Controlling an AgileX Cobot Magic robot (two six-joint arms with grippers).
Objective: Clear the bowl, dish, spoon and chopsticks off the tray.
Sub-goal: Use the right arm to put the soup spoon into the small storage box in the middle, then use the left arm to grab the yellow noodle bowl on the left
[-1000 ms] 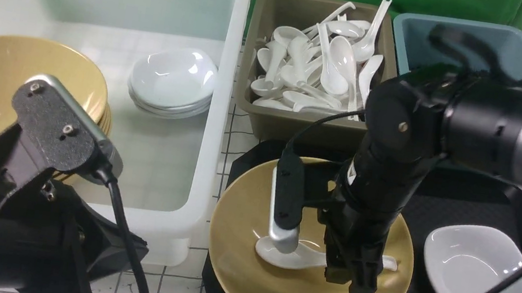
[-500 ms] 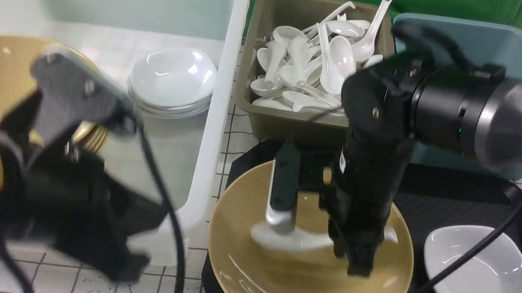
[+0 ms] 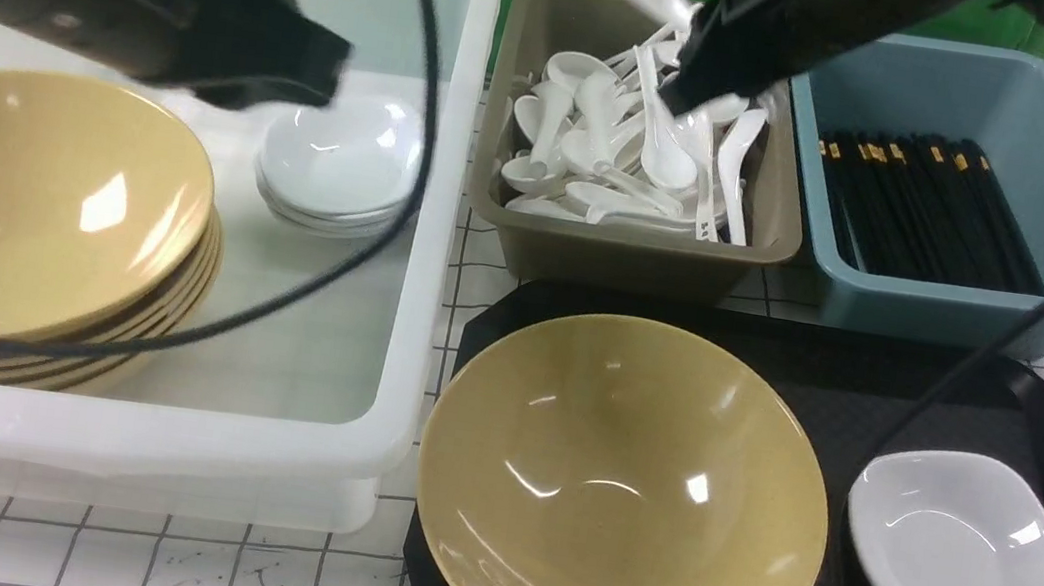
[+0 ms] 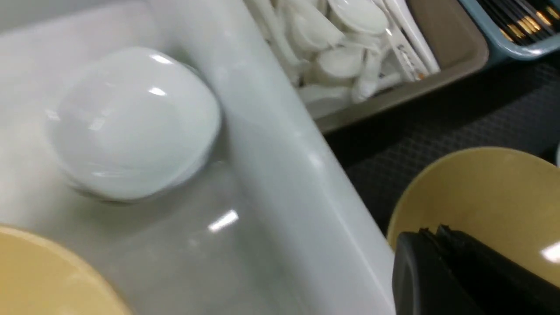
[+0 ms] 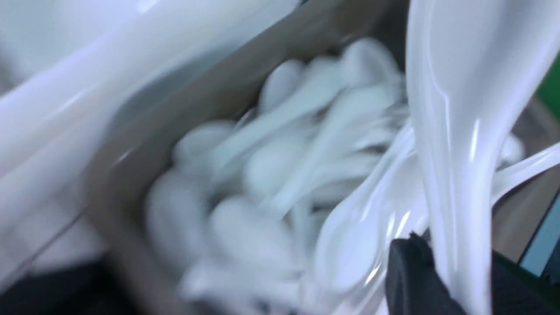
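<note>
So the spoon (image 5: pixel 459 131) is right up close, glossy white, pinched by the black fingers (image 5: pixel 411 280), above a brown bin (image 5: pixel 218 100) piled with white spoons (image 5: pixel 271 197). Pretty blurry.

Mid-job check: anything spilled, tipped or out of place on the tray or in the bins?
Nothing stands out. The bowl and dish sit upright on the tray, both empty, with no spill. The right gripper holds the spoon above the brown bin, where other spoons lie in a loose jumble.
</note>
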